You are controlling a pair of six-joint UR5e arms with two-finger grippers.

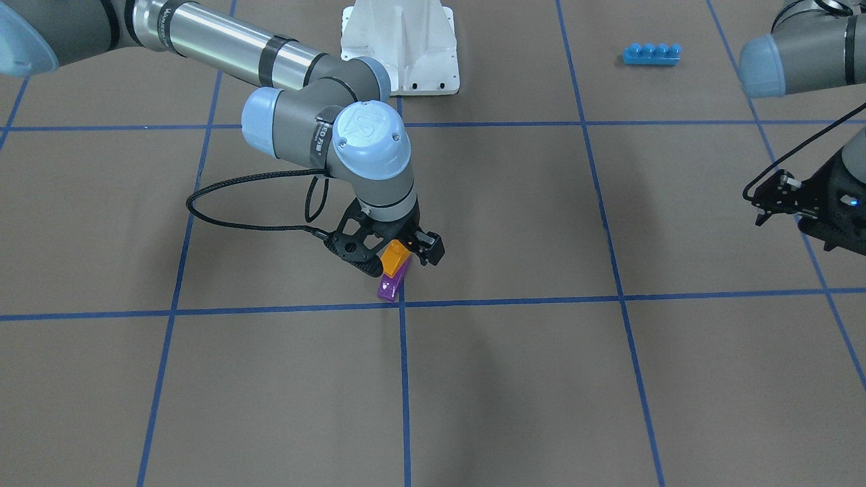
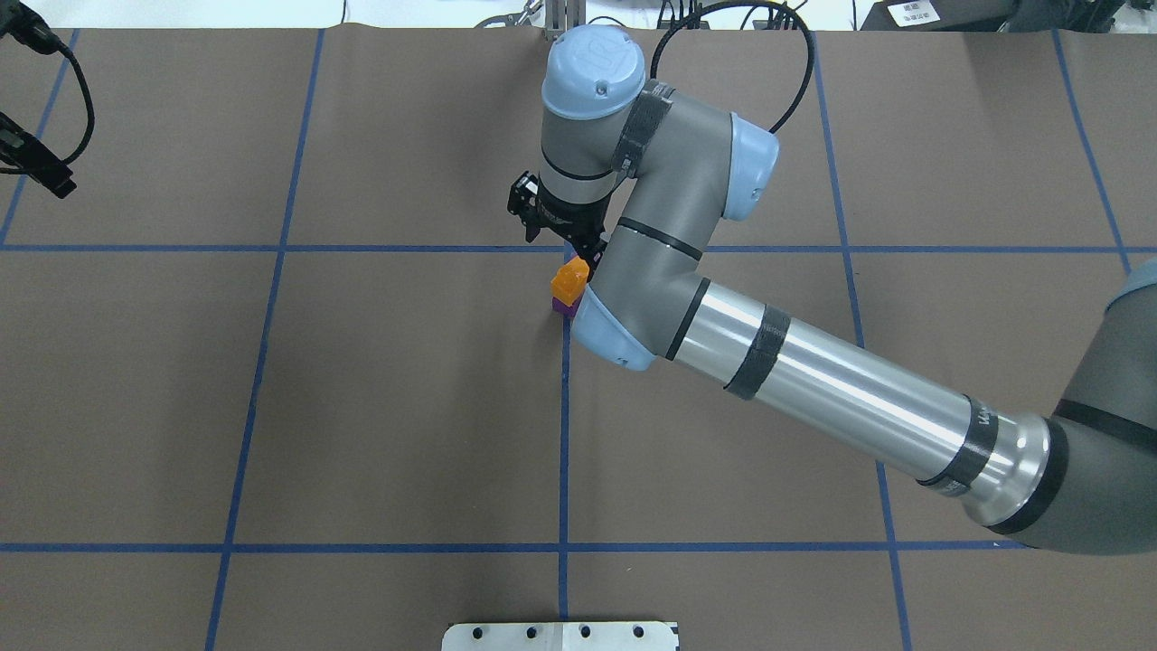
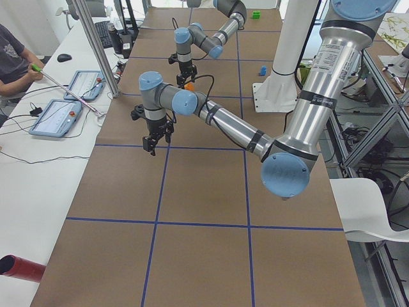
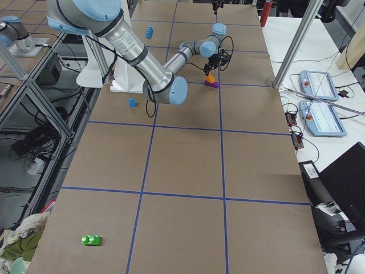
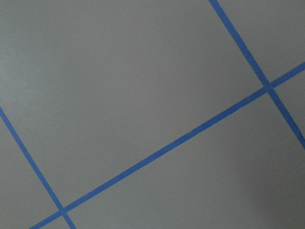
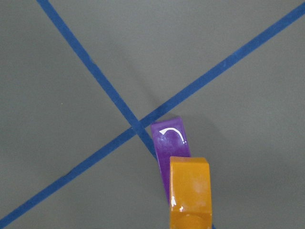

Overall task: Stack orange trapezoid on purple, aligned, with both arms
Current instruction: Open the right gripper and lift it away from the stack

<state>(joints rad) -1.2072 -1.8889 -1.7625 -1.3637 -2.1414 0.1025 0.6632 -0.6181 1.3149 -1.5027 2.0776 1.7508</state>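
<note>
Orange trapezoid (image 6: 189,188) below open right tool (image 1: 398,258), over purple (image 6: 169,140) — wrist view shows overlap, left tool's (image 1: 768,203) state unclear

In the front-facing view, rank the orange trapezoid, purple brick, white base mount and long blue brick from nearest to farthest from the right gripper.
1. orange trapezoid, below the open right gripper.
2. purple brick, just beneath the orange one.
3. white base mount, top centre.
4. long blue brick, top right.
</note>
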